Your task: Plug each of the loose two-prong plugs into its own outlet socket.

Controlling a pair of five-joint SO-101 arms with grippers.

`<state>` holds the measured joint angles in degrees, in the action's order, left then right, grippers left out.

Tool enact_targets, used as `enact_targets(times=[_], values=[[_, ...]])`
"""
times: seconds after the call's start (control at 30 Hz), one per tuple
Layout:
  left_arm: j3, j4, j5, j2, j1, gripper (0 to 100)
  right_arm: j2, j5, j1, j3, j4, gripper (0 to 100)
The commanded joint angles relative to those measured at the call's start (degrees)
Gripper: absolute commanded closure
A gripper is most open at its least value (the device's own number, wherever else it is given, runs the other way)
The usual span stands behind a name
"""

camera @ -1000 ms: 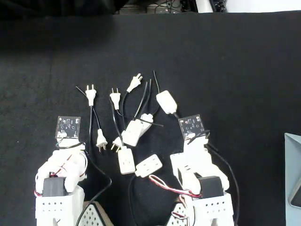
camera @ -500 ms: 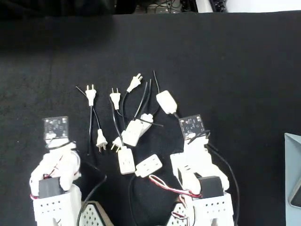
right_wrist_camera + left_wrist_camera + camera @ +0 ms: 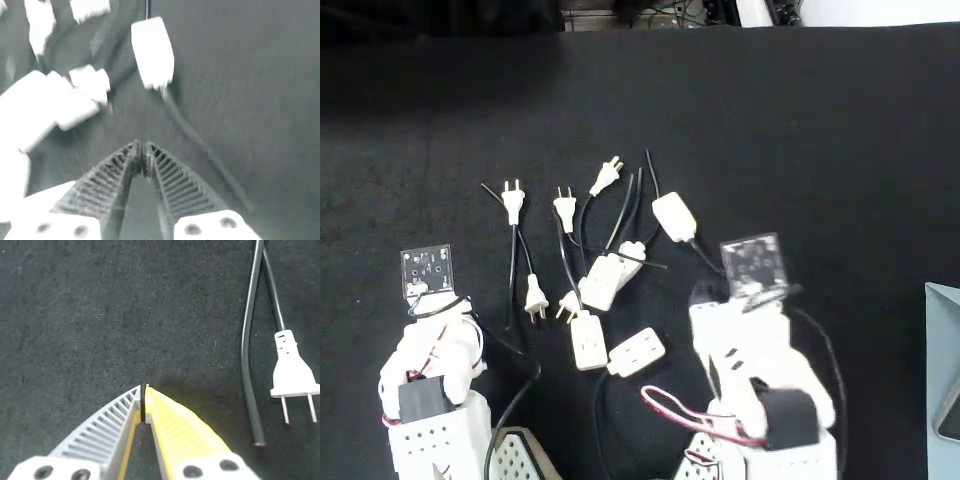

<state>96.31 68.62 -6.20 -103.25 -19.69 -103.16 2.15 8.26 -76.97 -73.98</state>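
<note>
Two white robot arms sit at the near edge of a wide black desk (image 3: 840, 130). The left arm (image 3: 428, 365) and right arm (image 3: 760, 360) flank a tangle of white fittings on black cords (image 3: 620, 215).

By my judgement the task is at its very start. Nothing is held, and the plugs lie loose. One small white piece rests against a socket in the middle of the heap, and I cannot tell whether it is seated.

The left gripper (image 3: 144, 391) is clenched on nothing over bare cloth. The right gripper (image 3: 143, 152) is also pinched closed and empty. It points toward an outlet socket (image 3: 152, 50) lying on its cord.

Three more sockets (image 3: 587, 340) lie closer to the arms. Three loose plugs (image 3: 514, 203) lie along the far side of the heap, and two more lie nearer. One of these, the near plug (image 3: 292, 377), is just beside the left gripper with its prongs toward the arm.

The next move calls for a gripper to release its fingers and take a plug by its body. The other arm will likely have to steady a socket, since these look light enough to slide.

Past the desk's far edge is dim clutter. A pale grey-blue object (image 3: 945, 370) juts in at one side.
</note>
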Motion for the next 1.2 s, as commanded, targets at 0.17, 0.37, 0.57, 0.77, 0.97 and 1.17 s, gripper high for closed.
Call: enact_targets(times=[0.17, 0.37, 0.57, 0.77, 0.97, 1.17], values=[[1.01, -1.49, 0.44, -0.62, -1.36, 97, 26.95, -5.63, 5.10, 23.52, 2.11, 98.4], [1.01, -1.41, 0.44, -0.62, -1.36, 97, 50.51, -9.32, 14.33, 35.38, 2.46, 98.1], [1.01, -1.32, 0.44, -0.62, -1.45, 97, 67.65, -19.16, 21.54, 42.68, 4.57, 80.0], [1.01, -1.32, 0.26, -0.62, -1.45, 97, 79.87, -20.57, 28.48, 49.54, 7.65, 77.9], [1.01, -1.32, 0.26, -0.62, -1.45, 97, 89.89, -18.02, 30.42, 50.86, 23.56, 83.2], [1.01, -1.32, 0.26, -0.62, -1.45, 97, 99.38, -13.98, 31.21, 50.95, 31.38, 84.2]])
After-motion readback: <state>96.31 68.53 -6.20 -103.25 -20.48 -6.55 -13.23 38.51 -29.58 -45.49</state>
